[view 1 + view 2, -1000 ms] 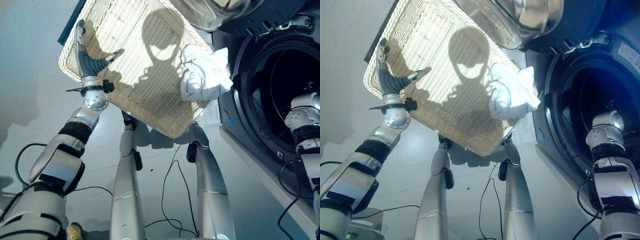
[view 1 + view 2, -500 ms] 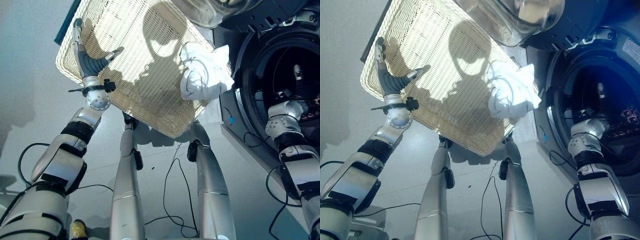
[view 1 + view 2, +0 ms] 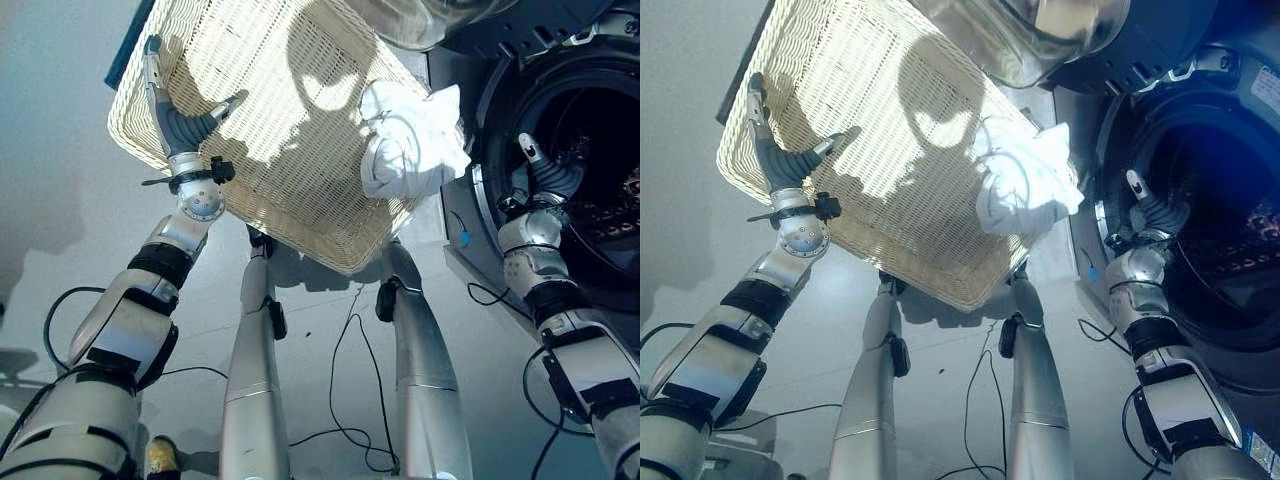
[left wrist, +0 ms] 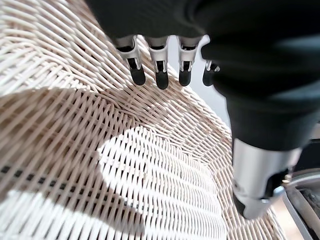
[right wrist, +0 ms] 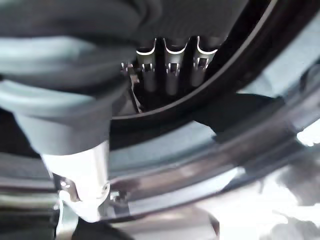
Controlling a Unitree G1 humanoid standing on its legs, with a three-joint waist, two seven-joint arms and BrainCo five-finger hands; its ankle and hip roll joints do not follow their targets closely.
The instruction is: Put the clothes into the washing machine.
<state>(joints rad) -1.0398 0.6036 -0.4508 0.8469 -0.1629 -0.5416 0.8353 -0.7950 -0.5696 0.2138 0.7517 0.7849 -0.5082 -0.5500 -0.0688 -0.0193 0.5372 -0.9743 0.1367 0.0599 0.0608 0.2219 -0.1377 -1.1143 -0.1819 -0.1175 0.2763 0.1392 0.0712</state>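
White clothes [image 3: 410, 140] in wicker basket [image 3: 270, 110]

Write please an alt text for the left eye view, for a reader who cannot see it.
A white cloth bundle lies at the edge of a cream wicker basket, beside the washing machine's open drum. The robot's left hand rests open on the basket's far side, and its right hand is at the drum's opening.

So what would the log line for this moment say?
left hand: open, on basket | right hand: open, at washer opening | white cloth: in basket
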